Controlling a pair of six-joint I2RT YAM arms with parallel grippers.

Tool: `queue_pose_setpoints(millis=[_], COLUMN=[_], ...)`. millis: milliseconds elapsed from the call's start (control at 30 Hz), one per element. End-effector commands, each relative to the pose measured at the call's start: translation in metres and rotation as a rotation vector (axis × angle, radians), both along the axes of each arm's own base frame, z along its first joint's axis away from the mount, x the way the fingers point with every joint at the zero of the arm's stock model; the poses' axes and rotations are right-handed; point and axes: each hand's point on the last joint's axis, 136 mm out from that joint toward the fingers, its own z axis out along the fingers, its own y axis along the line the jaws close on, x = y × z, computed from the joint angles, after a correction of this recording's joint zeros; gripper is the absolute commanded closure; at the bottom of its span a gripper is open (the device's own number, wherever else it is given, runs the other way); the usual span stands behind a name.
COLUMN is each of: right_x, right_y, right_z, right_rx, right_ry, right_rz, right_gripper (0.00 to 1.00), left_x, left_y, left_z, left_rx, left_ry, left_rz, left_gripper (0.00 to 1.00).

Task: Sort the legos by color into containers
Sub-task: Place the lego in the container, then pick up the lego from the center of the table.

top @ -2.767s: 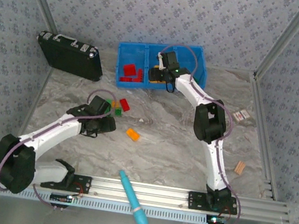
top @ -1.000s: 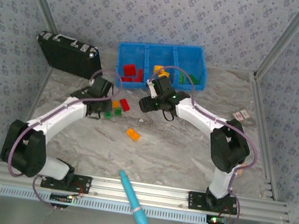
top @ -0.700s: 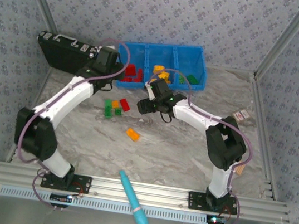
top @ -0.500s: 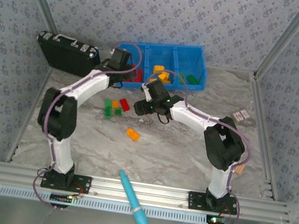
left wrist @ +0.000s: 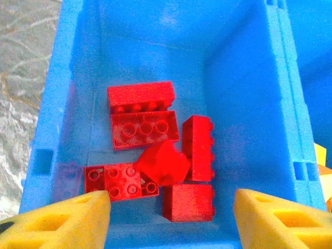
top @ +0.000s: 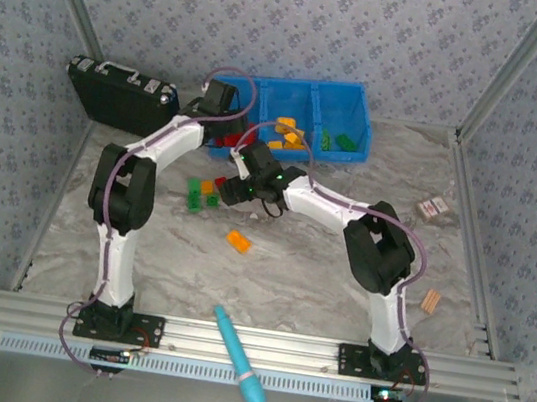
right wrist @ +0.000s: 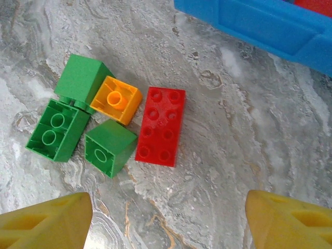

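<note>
The blue bin stands at the back; its left compartment holds several red legos, one of them a tilted red brick lying on top. My left gripper hangs open just above them, also seen as the left gripper. Orange legos and green legos fill the other two compartments. My right gripper is open above the table, just near of a loose cluster: a red brick, an orange brick and three green bricks. The right gripper sits beside that cluster.
One orange brick lies alone mid-table. A black case stands left of the bin. A light-blue pen-like tool rests on the front rail. Small tan pieces lie at the right.
My left arm swung from the loose cluster up to the bin's left compartment. My right arm left the bin and came down leftward beside the loose cluster.
</note>
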Motion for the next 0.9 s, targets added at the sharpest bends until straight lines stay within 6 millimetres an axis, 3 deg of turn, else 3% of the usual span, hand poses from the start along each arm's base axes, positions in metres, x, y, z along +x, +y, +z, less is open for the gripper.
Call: queue_pose_setpoints(millis=[0, 167, 233, 333, 533, 733, 867], right_x=[0.004, 0.014, 0.018, 0.025, 0.036, 0.044, 0.048], right_y=[0.01, 0.023, 0.029, 0.035, 0.038, 0.026, 0.018], right_z=[-0.012, -0.025, -0.031, -0.041, -0.067, -0.089, -0.098], right_rx=[-0.003, 0.007, 0.014, 0.016, -0.043, -0.099, -0.119], right_ry=[0.011, 0.03, 0.036, 0.052, 0.086, 0.123, 0.146], right_rz=[0.011, 0.012, 0.013, 0.01, -0.008, -0.056, -0.087], right_gripper=[0.21, 0.21, 0.21, 0.21, 0.23, 0.39, 0.48], left_x=[0.005, -0.013, -0.03, -0.063, -0.126, -0.17, -0.185], left_y=[-0.006, 0.01, 0.019, 0.04, 0.089, 0.144, 0.161], left_z=[0.046, 0.12, 0.149, 0.175, 0.188, 0.166, 0.159], left_rx=[-0.039, -0.069, -0.078, -0.056, -0.019, 0.024, 0.042], left_ry=[-0.094, -0.214, -0.257, -0.302, -0.313, -0.262, -0.244], left_rz=[-0.037, -0.038, -0.028, -0.002, 0.065, 0.175, 0.202], left_gripper=[0.34, 0.34, 0.33, 0.32, 0.32, 0.33, 0.33])
